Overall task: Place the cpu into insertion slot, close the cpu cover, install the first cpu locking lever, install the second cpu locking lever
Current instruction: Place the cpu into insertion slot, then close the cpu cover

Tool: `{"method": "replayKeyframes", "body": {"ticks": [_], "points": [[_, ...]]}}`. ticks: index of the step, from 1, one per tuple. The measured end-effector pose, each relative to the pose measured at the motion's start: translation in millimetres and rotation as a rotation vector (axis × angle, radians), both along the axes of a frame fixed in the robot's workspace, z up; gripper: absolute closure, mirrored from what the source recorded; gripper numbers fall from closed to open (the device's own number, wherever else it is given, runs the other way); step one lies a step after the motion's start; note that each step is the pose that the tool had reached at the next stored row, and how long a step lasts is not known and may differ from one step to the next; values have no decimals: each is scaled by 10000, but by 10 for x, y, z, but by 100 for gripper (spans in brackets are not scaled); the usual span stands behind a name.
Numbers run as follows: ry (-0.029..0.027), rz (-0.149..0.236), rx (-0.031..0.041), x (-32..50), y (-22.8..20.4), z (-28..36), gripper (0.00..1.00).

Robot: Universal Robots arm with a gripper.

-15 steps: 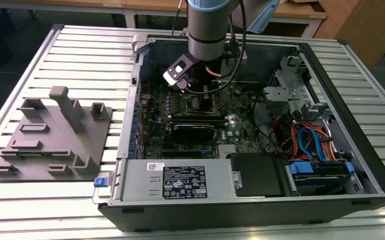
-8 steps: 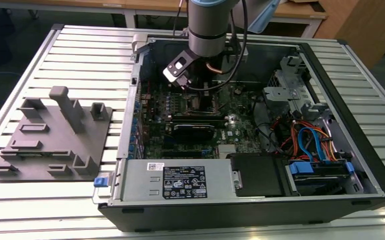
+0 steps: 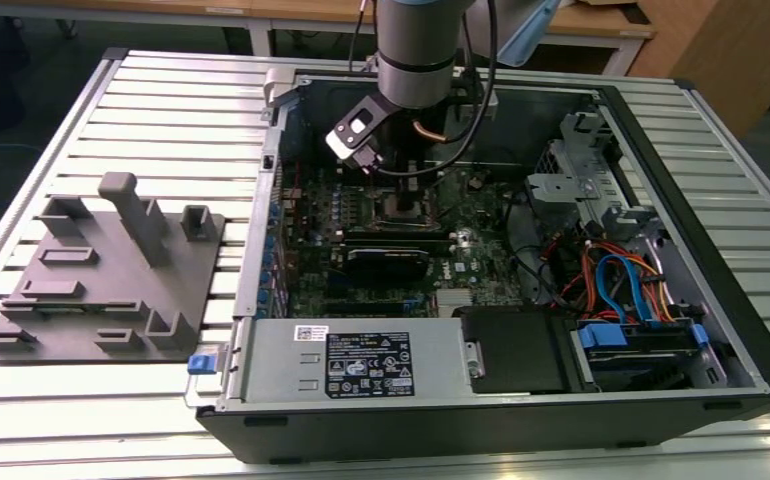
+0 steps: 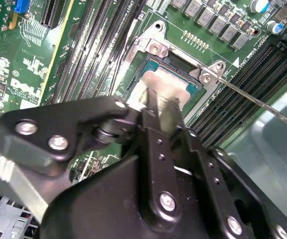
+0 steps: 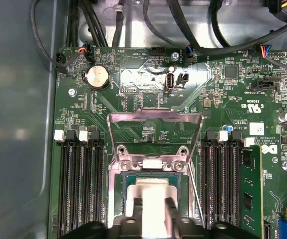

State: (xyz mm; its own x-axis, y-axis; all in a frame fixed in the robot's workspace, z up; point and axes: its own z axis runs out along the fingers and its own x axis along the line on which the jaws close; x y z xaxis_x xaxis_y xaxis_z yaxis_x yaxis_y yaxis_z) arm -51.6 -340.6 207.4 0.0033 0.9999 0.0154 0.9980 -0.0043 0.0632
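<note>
Cpu at slot, not held, cover up.
Exterior view's left: grey fixture on the desk, apart from the open pc case, which fills centre to right. Arm reaches down into the case over the board. In both wrist views the claw is narrow, fingers still closing above the cpu. The cpu is right at the slot, between the memory slots; can't tell if it's seated. Cover stands tilted open, hinged at one slot edge. One lever sticks out, unlatched.
</note>
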Motion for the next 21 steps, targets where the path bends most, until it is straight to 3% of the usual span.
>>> {"method": "replayKeyframes", "body": {"ticks": [1,3,6,21], "points": [[1,0,0,0,0,0,71],[3,0,-1,0,0,0,82],[6,0,-1,0,0,0,90],[36,0,0,0,0,0,90]]}}
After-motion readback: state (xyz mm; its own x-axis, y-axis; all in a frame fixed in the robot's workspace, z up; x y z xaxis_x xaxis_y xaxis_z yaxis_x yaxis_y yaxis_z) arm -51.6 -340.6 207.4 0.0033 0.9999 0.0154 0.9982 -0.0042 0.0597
